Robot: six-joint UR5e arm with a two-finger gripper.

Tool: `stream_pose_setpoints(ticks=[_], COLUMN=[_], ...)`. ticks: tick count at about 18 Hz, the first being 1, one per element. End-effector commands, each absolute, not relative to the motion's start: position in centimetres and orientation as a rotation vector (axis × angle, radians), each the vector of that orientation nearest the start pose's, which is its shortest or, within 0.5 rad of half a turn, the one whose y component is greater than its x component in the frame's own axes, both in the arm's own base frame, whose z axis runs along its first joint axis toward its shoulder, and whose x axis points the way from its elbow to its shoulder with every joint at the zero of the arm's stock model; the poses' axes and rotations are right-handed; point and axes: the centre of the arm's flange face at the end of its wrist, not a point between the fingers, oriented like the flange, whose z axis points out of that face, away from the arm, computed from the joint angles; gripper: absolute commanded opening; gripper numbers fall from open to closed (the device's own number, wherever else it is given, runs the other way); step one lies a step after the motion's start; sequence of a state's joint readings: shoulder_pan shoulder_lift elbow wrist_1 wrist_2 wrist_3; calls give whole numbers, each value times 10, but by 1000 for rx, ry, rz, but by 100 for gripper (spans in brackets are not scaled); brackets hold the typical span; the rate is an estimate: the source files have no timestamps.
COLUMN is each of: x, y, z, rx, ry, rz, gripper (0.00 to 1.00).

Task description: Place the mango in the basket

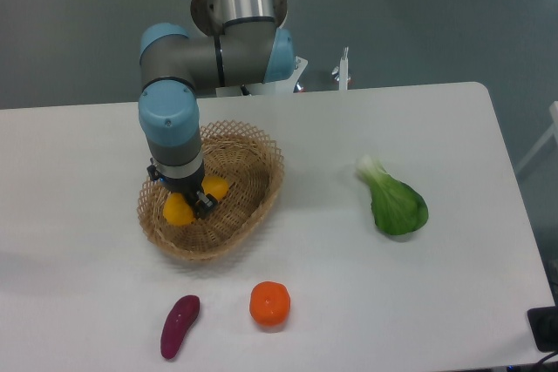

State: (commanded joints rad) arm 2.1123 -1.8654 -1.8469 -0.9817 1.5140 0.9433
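The light tan wicker basket stands left of the table's middle. The yellow-orange mango lies low inside it, showing on both sides of my gripper. My gripper points straight down into the basket, and its dark fingers sit against the middle of the mango. The jaws look shut on the fruit. The mango's middle is hidden by the gripper, and I cannot tell if it rests on the basket floor.
A round orange and a purple sweet potato lie near the front edge, below the basket. A green bok choy lies to the right. The arm's base stands behind the table's far edge.
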Motion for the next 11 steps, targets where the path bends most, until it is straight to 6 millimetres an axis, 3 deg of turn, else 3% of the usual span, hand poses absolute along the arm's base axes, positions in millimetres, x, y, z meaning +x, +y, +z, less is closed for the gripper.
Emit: stream_pose_setpoints(ticks=[4,9,11], x=[-180,-224,-257], y=[545,532,521], z=[267,294,303], rx=[-3011,-2996,-2999], ry=[594,482,396], rz=[-15,50,72], gripper=[100,100,100])
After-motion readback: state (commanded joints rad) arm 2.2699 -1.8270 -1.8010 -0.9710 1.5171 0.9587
